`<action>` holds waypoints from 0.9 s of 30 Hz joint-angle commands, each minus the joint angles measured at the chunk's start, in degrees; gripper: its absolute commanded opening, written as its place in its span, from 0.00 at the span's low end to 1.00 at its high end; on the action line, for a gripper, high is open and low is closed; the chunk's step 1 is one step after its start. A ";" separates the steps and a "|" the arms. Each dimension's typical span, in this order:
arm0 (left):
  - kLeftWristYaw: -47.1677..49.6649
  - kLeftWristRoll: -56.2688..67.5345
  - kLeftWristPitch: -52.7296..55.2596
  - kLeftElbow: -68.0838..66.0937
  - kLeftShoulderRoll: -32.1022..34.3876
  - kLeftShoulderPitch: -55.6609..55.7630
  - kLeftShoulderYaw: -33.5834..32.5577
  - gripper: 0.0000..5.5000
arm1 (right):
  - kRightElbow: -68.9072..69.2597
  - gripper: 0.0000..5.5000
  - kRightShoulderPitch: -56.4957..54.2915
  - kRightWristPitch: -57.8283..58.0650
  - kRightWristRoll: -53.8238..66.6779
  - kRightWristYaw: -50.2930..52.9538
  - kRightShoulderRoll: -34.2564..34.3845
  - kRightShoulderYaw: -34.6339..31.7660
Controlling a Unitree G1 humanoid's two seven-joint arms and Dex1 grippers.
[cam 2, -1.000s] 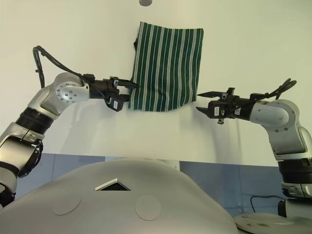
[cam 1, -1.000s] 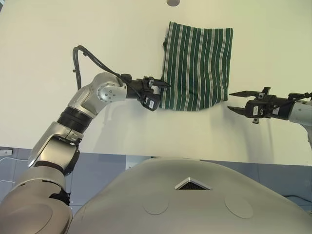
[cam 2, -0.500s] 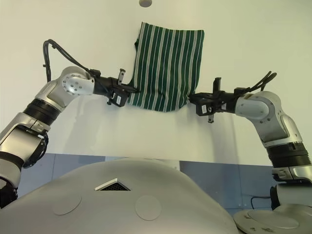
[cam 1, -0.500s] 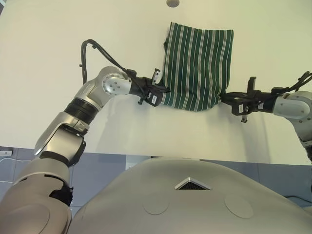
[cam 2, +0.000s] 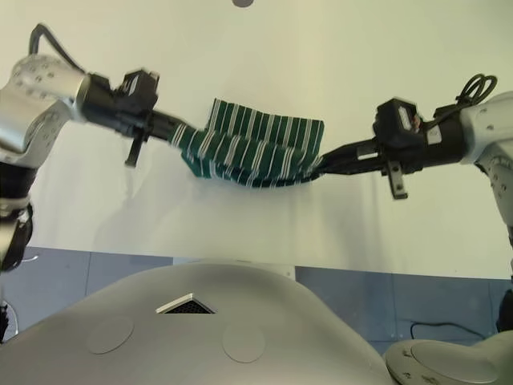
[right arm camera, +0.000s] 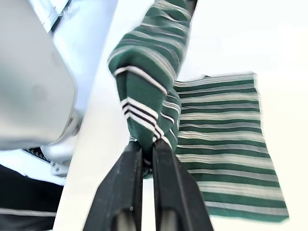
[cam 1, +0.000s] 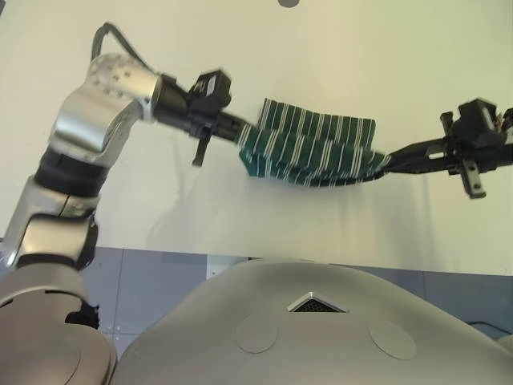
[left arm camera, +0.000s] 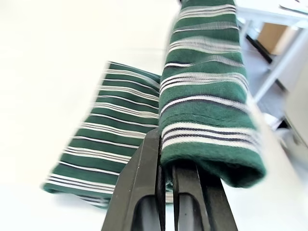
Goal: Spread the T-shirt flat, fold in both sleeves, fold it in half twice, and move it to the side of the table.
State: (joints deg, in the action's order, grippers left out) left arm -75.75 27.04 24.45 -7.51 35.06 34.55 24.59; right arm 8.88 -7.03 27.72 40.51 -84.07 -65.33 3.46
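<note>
With left pincer (cam 1: 244,138) and right pincer (cam 1: 392,160) pinched tight on lifted T-shirt (cam 1: 321,148) corners, carry level to far hem, lower evenly onto desk (cam 1: 240,48).

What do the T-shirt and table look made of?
T-shirt: soft knit fabric, likely cotton jersey; it drapes and sags where lifted, striped green and white. Table: smooth matte white top, possibly laminate; hard to tell.

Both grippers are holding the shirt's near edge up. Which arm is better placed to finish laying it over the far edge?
Left, narrowly. The left gripper, shut on its shirt corner, sits nearer the far edge than the right gripper, which holds its corner nearer the robot. Both likely must move together.
</note>
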 commanded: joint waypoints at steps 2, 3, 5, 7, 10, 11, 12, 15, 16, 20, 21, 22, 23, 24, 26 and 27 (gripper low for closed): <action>3.10 -8.10 -4.60 -22.54 -11.44 5.95 1.23 0.00 | -14.43 0.08 -8.37 8.23 -2.72 2.19 8.76 4.48; 3.40 -9.26 -5.33 -25.80 -12.84 6.26 1.00 0.00 | -15.86 0.11 -9.47 9.16 -3.38 3.19 10.30 4.68; 3.92 -11.49 -6.56 -30.64 -14.68 6.77 0.57 0.00 | -17.89 0.18 -10.44 9.97 -4.70 5.95 13.05 4.26; 6.39 -11.90 -5.73 -33.88 -16.47 8.18 -2.04 0.11 | -21.31 0.27 -10.89 8.01 -6.89 11.47 16.17 2.00; 12.09 -9.49 -1.73 -38.28 -17.58 11.16 -9.69 0.20 | -26.27 0.37 -12.79 0.20 -11.98 22.49 20.78 -2.55; 14.01 -9.42 -1.09 -39.82 -17.57 11.77 -11.83 0.24 | -27.08 0.41 -13.43 -2.27 -13.36 25.55 22.16 -3.85; 16.48 -9.54 -0.87 -41.44 -17.51 12.11 -13.72 0.27 | -26.10 0.45 -13.11 -4.13 -13.89 27.39 23.34 -4.92; 21.00 -10.90 -2.73 -37.64 -16.68 9.12 -16.65 0.37 | -15.58 0.53 -8.29 -4.75 -11.11 28.20 26.23 -6.83; 19.00 -10.84 -3.86 -30.81 -15.81 5.85 -15.84 0.38 | -11.36 0.53 -6.20 -3.54 -9.17 27.57 26.61 -7.34; 13.02 -13.47 -10.04 -5.24 -11.59 -7.67 -8.66 0.52 | -0.80 0.53 1.12 1.01 -4.85 24.66 25.68 -6.21; 13.98 -16.02 -11.79 -3.23 -11.49 -9.50 -6.47 0.56 | -0.80 0.53 2.74 0.32 -6.93 24.45 25.50 -4.38; 15.25 -18.32 -13.30 -2.23 -11.87 -10.67 -4.70 0.59 | -2.49 0.53 3.65 -1.42 -10.58 24.91 25.36 -2.23; 16.41 -20.05 -14.21 -1.78 -12.37 -11.30 -3.44 0.62 | -4.76 0.53 3.95 -3.36 -13.90 25.43 25.30 -0.55; 17.47 -21.83 -15.19 -1.54 -12.88 -11.71 -2.18 0.64 | -7.67 0.53 3.62 -5.00 -16.71 25.72 25.33 0.87; 18.23 -24.80 -17.04 -0.11 -12.91 -13.08 0.39 0.72 | -12.38 0.49 1.63 -6.98 -19.73 25.95 26.37 2.10; 17.99 -26.40 -17.90 1.34 -12.17 -14.31 2.10 0.74 | -14.22 0.46 -0.04 -7.77 -20.62 26.34 27.29 2.35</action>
State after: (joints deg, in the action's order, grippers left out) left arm -57.76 3.66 8.08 -8.41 21.84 22.44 24.05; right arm -2.34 -4.05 21.38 21.89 -58.33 -39.14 5.22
